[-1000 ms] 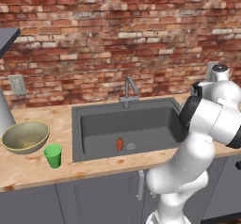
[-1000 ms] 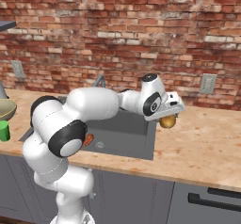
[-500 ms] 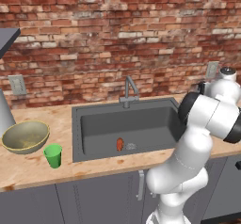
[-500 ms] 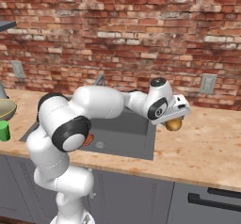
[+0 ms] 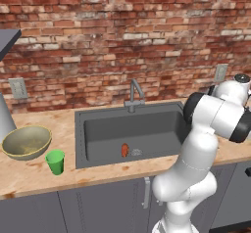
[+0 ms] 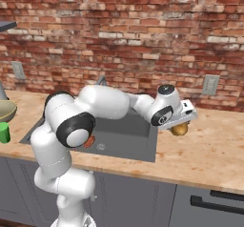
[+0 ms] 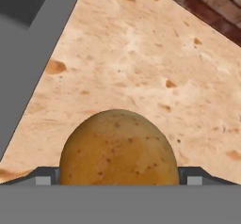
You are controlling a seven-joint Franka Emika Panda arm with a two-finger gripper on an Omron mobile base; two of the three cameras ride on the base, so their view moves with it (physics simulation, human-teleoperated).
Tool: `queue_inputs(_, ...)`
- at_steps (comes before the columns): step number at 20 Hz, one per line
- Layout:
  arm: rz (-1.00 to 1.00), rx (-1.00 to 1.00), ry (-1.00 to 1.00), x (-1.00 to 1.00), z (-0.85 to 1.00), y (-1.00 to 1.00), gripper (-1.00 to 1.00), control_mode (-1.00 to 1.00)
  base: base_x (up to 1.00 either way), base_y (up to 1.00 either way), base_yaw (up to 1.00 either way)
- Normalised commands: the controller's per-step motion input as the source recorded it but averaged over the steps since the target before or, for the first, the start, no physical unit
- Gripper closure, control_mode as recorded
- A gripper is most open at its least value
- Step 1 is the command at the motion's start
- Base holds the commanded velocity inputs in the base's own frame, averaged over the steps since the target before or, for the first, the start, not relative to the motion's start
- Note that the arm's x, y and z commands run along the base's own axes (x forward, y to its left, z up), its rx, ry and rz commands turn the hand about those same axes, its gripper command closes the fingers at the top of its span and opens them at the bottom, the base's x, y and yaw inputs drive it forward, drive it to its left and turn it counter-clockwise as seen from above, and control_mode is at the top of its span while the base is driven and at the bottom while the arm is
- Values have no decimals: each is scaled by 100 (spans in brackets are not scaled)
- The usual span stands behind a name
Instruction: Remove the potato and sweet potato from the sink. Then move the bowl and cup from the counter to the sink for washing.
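Observation:
My gripper (image 6: 181, 124) is shut on the potato (image 6: 179, 129), a rounded golden-brown lump, just over the wooden counter (image 6: 209, 149) right of the sink (image 6: 136, 134). The hand view has the potato (image 7: 119, 148) wedged between the fingertips above bare counter (image 7: 141, 63). The orange-red sweet potato (image 5: 124, 150) lies on the sink (image 5: 103, 129) floor beside the drain. The olive-yellow bowl (image 5: 27, 141) and the green cup (image 5: 55, 161) stand on the counter left of the sink. From the right base view, the sweet potato (image 6: 89, 141) peeks out behind my arm.
A grey tap (image 5: 133, 92) rises at the back of the sink. Wall outlets (image 5: 221, 72) sit on the brick wall. The counter's front edge runs above grey cabinets (image 6: 200, 202). A grey cylinder (image 5: 5, 119) stands at the far left.
My gripper has carried the potato further right, off the sink's edge and out over the right-hand counter. The sweet potato, bowl and cup have stayed put.

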Motion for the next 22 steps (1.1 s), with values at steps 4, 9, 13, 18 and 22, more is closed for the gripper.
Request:
queue_inputs(4, 6, 0, -3, 5, -21, -10, 100, -100, 0, 0, 0)
queue_inputs(9, 6, 0, -1, 4, -19, -17, 100, -100, 0, 0, 0)
queue_inputs(13, 4, 0, 0, 6, -14, -13, 100, -100, 0, 0, 0)
queue_inputs(18, 4, 0, 0, 6, -13, -10, 100, -100, 0, 0, 0)
queue_inputs(22, 4, 0, 0, 6, -15, -5, 100, -100, 0, 0, 0)
